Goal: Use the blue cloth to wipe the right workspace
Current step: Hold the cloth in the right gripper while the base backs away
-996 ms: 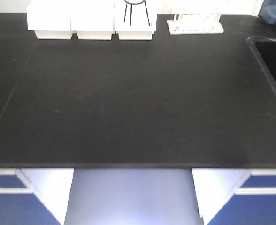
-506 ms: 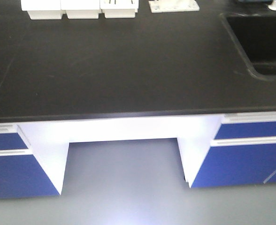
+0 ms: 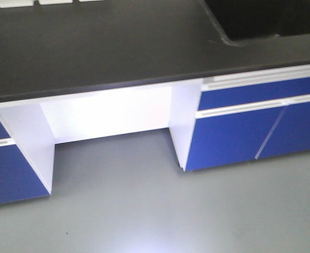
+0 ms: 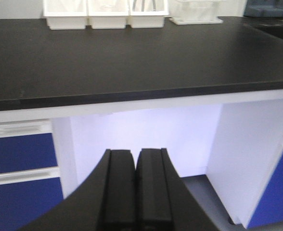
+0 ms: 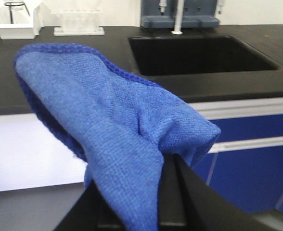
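Transit step, by my read. Your right gripper (image 5: 151, 195) is clamped on the cloth (image 5: 112, 130), held in the air short of the sink bench (image 3: 118, 47). Your left gripper (image 4: 135, 159) is pressed together, empty. The right workspace is out of view: find it first, then lower the cloth flat.

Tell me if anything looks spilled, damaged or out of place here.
Nothing stands out. The black benchtop shows no spill or damage, and the white bins stand in a straight row at its back. The blue cloth hangs bunched from the right pincer, clear of the bench.
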Robot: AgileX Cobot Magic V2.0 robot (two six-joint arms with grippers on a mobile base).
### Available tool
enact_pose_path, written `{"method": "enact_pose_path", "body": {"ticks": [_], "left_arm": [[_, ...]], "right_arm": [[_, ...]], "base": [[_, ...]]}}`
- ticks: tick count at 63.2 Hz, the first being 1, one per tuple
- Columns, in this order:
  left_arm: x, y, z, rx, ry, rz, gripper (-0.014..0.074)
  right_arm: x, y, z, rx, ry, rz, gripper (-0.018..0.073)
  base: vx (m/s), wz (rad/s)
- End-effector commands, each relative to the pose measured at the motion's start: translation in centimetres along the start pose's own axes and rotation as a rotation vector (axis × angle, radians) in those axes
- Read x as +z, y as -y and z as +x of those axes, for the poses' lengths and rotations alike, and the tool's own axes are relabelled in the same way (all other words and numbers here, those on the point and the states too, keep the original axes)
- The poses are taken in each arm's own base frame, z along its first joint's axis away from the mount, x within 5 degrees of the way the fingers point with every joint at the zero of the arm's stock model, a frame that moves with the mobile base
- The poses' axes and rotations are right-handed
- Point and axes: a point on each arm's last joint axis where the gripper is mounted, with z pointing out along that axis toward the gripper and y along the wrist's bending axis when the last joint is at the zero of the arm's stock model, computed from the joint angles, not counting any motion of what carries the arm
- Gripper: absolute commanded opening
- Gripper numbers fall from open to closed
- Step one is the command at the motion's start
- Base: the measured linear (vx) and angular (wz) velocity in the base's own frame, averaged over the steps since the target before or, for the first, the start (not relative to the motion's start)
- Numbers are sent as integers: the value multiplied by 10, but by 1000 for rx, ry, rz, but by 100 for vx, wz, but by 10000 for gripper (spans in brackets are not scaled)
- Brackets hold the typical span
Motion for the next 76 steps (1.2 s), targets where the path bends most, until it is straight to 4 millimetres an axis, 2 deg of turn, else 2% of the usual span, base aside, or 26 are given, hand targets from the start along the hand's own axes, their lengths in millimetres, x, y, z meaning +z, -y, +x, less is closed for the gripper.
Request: {"method": "enact_pose_path", "body": {"ticks": [1,20,76], "left_arm": [[2,1,2,-6,62,18,-6],[2,1,2,-6,62,18,-6],[2,1,2,-6,62,18,-6]], "right_arm": [[-3,1,-17,-9,103,12,-8],[-3,1,-17,-10,103,12,-8],[-3,1,-17,-10,103,12,-8]], "base": [[-33,-38],[-30,-52],[-20,-72]]}}
